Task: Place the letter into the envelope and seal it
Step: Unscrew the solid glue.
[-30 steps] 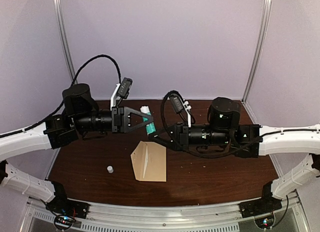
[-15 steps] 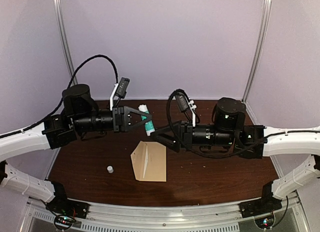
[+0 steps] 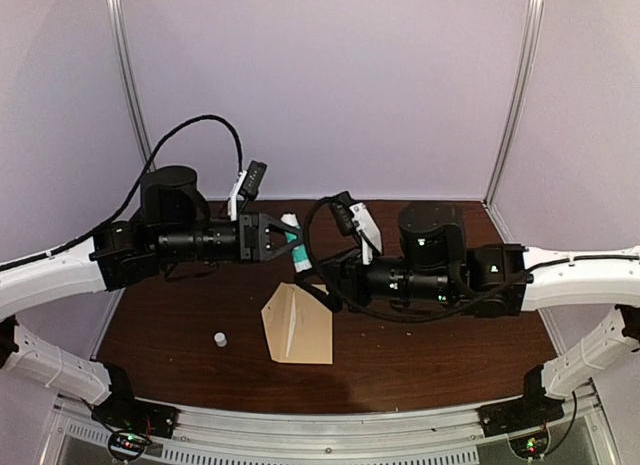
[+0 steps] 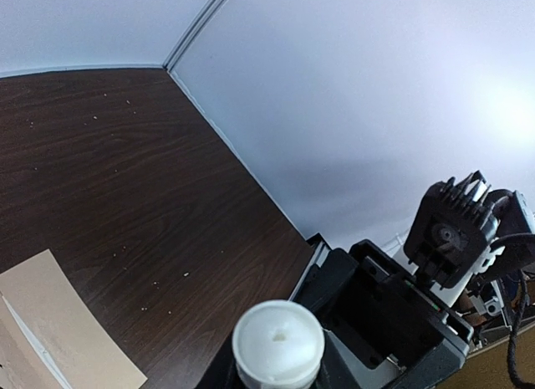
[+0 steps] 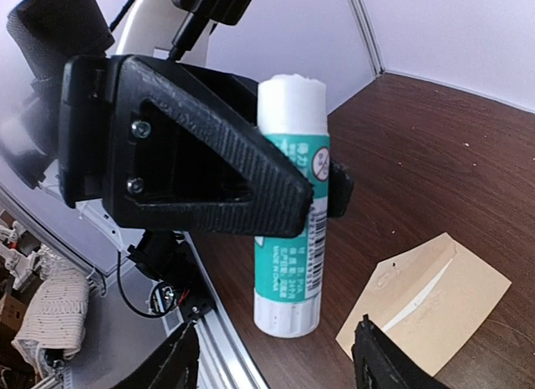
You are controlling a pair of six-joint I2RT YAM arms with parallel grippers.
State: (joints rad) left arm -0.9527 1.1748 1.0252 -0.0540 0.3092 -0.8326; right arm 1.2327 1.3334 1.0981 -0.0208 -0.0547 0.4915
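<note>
The tan envelope point(image 3: 298, 325) lies flat on the dark table with a pale strip along its fold. It also shows in the right wrist view point(image 5: 428, 295) and the left wrist view point(image 4: 52, 324). No cream bordered letter shows on its own. My left gripper point(image 3: 290, 239) is shut on a green and white glue stick point(image 3: 297, 247), held above the table behind the envelope. In the right wrist view the stick point(image 5: 291, 207) stands upright in the left fingers point(image 5: 201, 150). My right gripper point(image 5: 276, 368) is open and empty, close in front of the stick, over the envelope's far edge point(image 3: 322, 285).
A small white cap point(image 3: 219, 338) stands on the table left of the envelope. The right arm's wrist point(image 4: 456, 234) fills the left wrist view's right side. Purple walls close in the back and sides. A metal rail point(image 3: 330, 435) runs along the near edge.
My right arm has swung left and turned its wrist, bringing its gripper closer to the glue stick and the envelope's far edge. My left gripper has rolled, still holding the stick.
</note>
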